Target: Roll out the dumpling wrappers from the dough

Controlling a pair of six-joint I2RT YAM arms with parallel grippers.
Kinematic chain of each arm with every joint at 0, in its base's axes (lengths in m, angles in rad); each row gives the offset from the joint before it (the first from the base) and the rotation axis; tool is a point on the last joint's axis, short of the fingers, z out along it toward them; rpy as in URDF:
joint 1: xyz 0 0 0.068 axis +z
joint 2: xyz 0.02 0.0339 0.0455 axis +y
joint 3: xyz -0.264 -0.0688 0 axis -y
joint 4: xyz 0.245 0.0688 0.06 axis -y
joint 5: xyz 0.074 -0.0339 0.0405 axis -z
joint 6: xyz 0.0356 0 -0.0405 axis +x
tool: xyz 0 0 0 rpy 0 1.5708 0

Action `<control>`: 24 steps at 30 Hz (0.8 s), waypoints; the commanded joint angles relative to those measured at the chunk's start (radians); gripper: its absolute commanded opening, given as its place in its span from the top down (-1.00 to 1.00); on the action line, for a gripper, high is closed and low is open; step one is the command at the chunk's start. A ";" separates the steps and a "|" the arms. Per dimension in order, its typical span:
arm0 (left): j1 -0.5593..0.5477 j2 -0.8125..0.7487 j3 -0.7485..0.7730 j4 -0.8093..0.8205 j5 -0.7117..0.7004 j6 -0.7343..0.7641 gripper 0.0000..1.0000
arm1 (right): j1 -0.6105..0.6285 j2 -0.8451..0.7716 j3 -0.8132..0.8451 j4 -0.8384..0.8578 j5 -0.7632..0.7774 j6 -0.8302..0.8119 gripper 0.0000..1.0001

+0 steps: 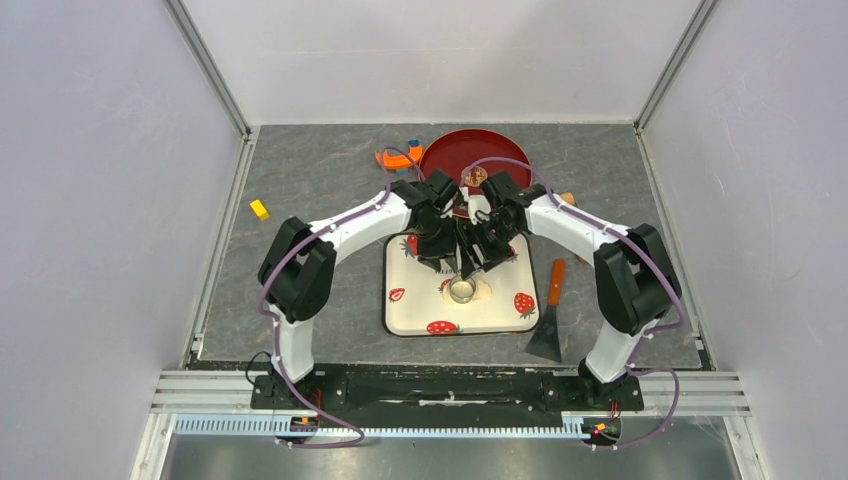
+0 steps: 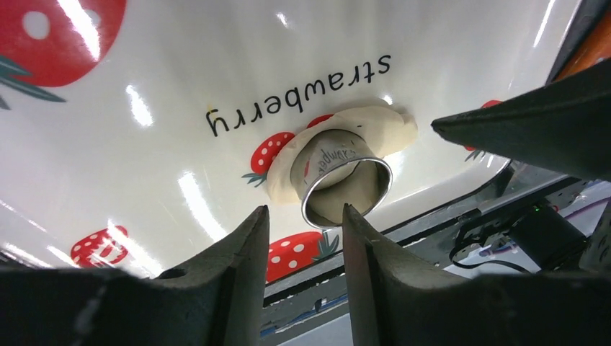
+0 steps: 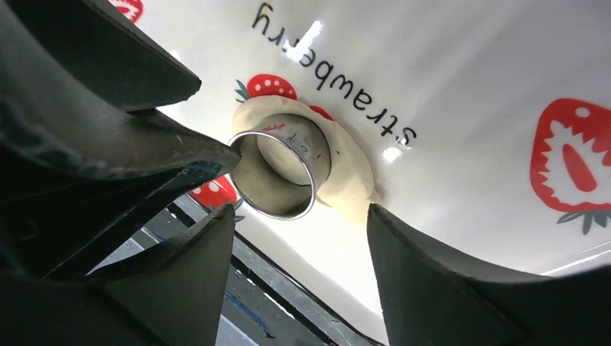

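A thin pale sheet of flattened dough (image 2: 385, 130), a dumpling wrapper with uneven edges, lies on the strawberry-printed tray (image 1: 420, 312). A shiny metal ring cutter (image 2: 346, 189) stands on the sheet, pressed into its middle. The ring (image 3: 277, 176) and the dough sheet (image 3: 353, 184) also show in the right wrist view. My left gripper (image 2: 305, 209) hovers just above the ring, open, with nothing between its fingers. My right gripper (image 3: 301, 209) is beside it, open wider and empty. From above, both grippers (image 1: 447, 262) (image 1: 482, 260) meet over the ring (image 1: 462, 290).
A red plate (image 1: 455, 150) with a small brownish printed emblem sits behind the tray. Orange pieces (image 1: 397, 158) lie to its left. A scraper with an orange handle (image 1: 550, 315) lies right of the tray, and a yellow block (image 1: 259, 209) far left. A wooden roller end (image 1: 567, 198) peeks out behind my right arm.
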 commanded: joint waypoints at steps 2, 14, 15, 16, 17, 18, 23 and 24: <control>0.021 -0.112 0.003 0.064 0.048 -0.033 0.04 | 0.002 -0.040 0.042 -0.007 -0.052 0.005 -0.43; 0.366 -0.435 -0.558 0.369 0.289 -0.154 -0.03 | -0.161 -0.132 -0.140 0.095 -0.101 -0.013 -0.71; 0.402 -0.460 -0.600 0.369 0.300 -0.141 -0.03 | -0.176 -0.135 -0.151 0.097 -0.098 -0.019 -0.72; 0.442 -0.485 -0.633 0.368 0.315 -0.128 -0.03 | -0.194 -0.137 -0.163 0.097 -0.098 -0.027 -0.72; 0.474 -0.503 -0.667 0.364 0.324 -0.109 -0.04 | -0.208 -0.138 -0.176 0.097 -0.097 -0.031 -0.72; 0.508 -0.520 -0.689 0.353 0.330 -0.093 -0.04 | -0.226 -0.140 -0.193 0.099 -0.099 -0.036 -0.72; 0.579 -0.528 -0.749 0.307 0.331 0.003 -0.09 | -0.288 -0.132 -0.256 0.112 -0.120 -0.048 -0.70; 0.579 -0.519 -0.751 0.305 0.331 0.010 -0.09 | -0.291 -0.130 -0.261 0.111 -0.125 -0.049 -0.69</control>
